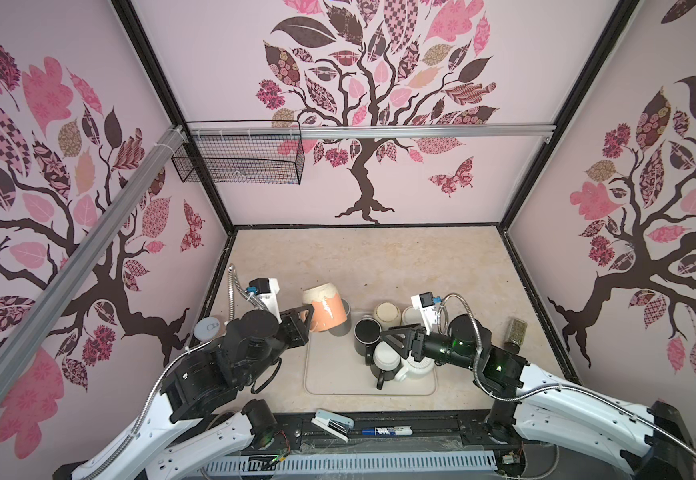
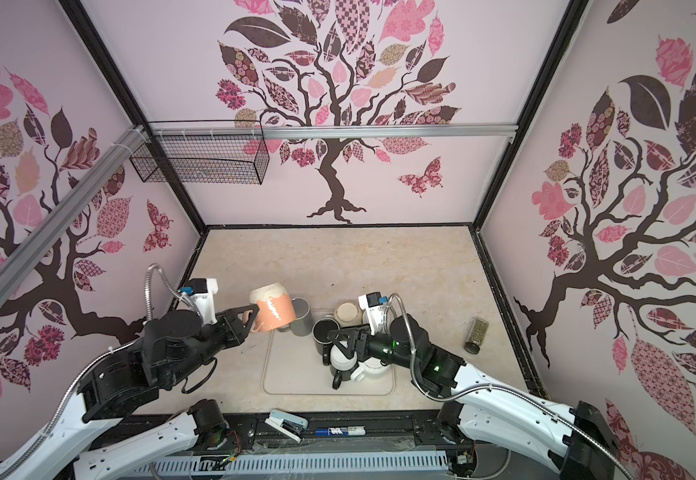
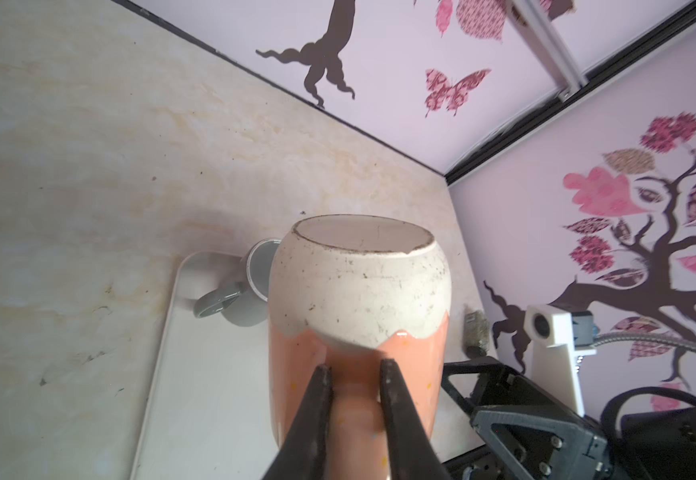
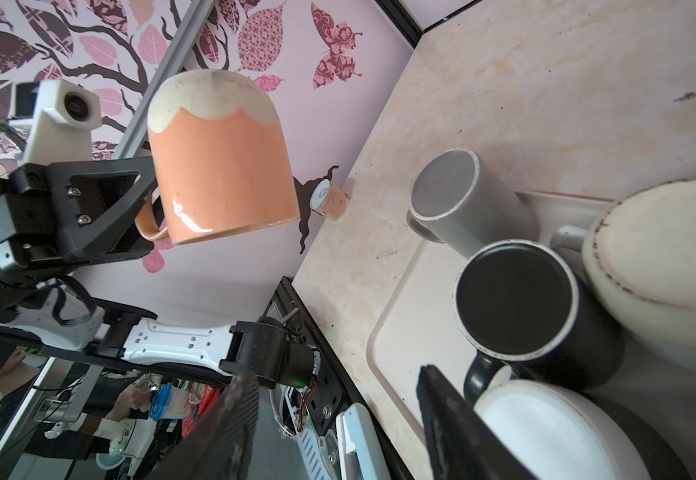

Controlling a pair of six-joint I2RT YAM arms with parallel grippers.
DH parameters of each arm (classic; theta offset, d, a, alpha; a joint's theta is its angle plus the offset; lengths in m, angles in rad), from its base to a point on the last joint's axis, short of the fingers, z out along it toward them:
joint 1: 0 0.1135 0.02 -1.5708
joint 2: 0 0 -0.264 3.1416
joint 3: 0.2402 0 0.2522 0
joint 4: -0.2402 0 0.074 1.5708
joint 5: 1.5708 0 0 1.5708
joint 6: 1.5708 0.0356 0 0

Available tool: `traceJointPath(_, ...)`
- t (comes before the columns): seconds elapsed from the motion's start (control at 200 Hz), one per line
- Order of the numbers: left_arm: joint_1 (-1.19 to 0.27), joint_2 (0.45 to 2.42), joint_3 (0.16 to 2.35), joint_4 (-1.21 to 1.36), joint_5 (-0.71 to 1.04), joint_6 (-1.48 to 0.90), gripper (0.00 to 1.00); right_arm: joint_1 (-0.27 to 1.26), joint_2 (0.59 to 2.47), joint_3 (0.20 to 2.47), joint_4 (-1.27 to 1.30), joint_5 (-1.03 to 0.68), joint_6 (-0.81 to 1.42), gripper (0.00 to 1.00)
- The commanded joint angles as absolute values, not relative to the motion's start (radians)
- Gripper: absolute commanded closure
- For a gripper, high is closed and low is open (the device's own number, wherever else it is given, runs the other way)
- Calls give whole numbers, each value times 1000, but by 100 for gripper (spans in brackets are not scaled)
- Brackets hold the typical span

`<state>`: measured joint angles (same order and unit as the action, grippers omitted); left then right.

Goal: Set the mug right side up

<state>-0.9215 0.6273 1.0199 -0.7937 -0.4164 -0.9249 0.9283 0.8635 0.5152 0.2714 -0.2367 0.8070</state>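
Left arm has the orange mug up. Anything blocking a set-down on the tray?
Mostly no. The orange mug hangs base-up from the left gripper over the far left corner of the tray, with the grey mug close beside it. The tray's near left part is bare.

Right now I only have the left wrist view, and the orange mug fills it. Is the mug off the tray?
Observer: Yes. The right wrist view shows the orange mug hanging in the air from the left gripper, with nothing touching its rim.
Operator: Which way is its mouth facing?
Observer: Down toward the table, tilted; both top views show its cream base uppermost.
Operator: Is the right gripper free to help?
Observer: The right gripper is open and empty, hovering by an upright black mug on the right side of the tray.
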Motion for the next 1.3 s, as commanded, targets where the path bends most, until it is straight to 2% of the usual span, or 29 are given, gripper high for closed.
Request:
traceJointPath(0.0,-921,576,899,-465,-481,-1028,100,933,900,561,419,-286,873,36)
traceJointPath(0.16,-920,539,762,-203,-500,-1045,100,934,990,520,692,-354,1034,41)
traceJointPath(0.315,-918,551,728,-111,-534,-1022,100,938,1026,530,815,-387,1151,42)
traceJointPath(0.51,-883,580,672,36,-520,-985,100,949,1080,488,1072,-343,1373,45)
traceJointPath(0.61,-857,587,648,83,-505,-962,100,957,1118,486,1147,-291,1447,51)
traceJointPath(0.93,-827,570,616,212,-413,-755,100,962,1372,529,1403,-271,1551,50)
traceJointPath(1.145,-783,599,567,309,-274,-796,100,984,1559,605,1588,-265,1615,49)
traceJointPath(1.295,-779,636,558,365,-208,-807,100,1006,1579,645,1561,-272,1588,48)
